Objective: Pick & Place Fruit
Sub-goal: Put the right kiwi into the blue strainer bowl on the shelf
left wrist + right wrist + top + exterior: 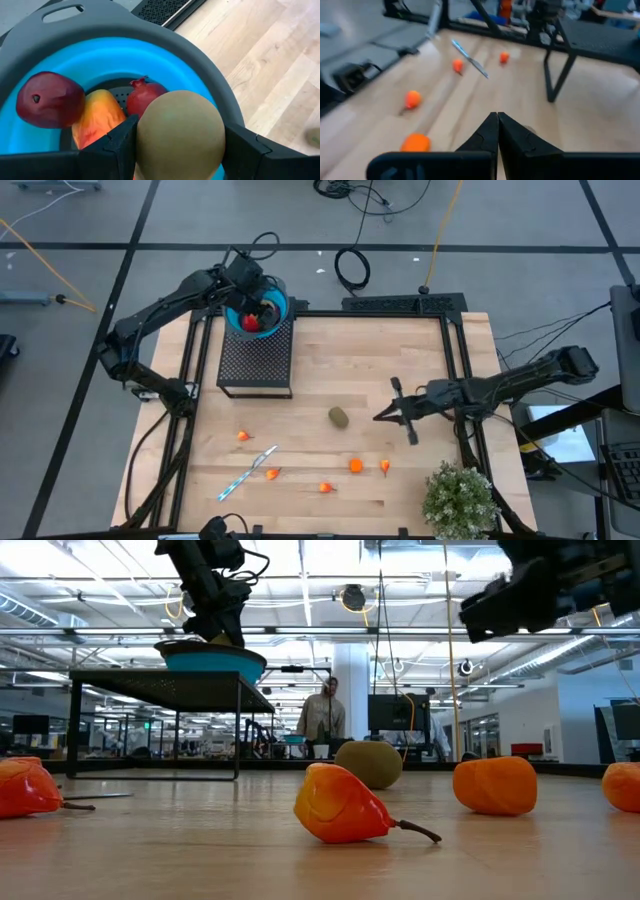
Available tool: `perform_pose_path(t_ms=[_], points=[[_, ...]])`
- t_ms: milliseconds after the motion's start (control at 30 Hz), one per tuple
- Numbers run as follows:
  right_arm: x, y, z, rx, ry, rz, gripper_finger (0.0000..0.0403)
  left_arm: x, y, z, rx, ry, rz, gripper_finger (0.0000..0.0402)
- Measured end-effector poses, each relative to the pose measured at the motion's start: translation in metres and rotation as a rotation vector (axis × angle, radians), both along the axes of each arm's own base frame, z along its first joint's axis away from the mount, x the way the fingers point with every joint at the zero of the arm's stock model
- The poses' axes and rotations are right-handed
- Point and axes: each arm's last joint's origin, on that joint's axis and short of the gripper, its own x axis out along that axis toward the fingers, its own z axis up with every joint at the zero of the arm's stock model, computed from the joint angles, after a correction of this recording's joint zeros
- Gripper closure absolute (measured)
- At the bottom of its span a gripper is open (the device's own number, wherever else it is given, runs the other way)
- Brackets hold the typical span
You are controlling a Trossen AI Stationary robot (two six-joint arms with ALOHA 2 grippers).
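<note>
The left tool [177, 150] hangs over the blue bowl [275, 311] on the black mesh stand [256, 360] at the counter's [330, 370] far left corner. Its fingers [112, 150] clamp an olive-brown oval fruit [180, 132] from both sides; this placement suits a drop among the dark red piece [49, 99], the red-orange piece [97, 117] and the pomegranate-like piece [145, 95] already in the bowl. The held oval's long axis seems not to run across the fingers' gap, though its ends are partly hidden.

A second olive oval [339, 417] lies mid-counter, its long axis slanting toward the stand. Small orange bits [355, 466] lie scattered along the near side. The right tool [398, 414], fingers pressed together and holding nothing, hovers just beside that oval, probably staged for the next pick.
</note>
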Motion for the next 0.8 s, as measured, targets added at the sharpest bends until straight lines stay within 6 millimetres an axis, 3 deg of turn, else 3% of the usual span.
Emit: perform_pose_path(t_ms=[367, 800], points=[[-0.048, -0.010, -0.027, 0.090, -0.164, 0.055, 0.0403, 0.000, 0.000, 0.000, -0.001, -0.001, 0.003, 0.0183], [-0.074, -0.017, -0.021, 0.124, -0.204, -0.056, 0.0403, 0.000, 0.000, 0.000, -0.006, -0.003, 0.011, 0.0183]])
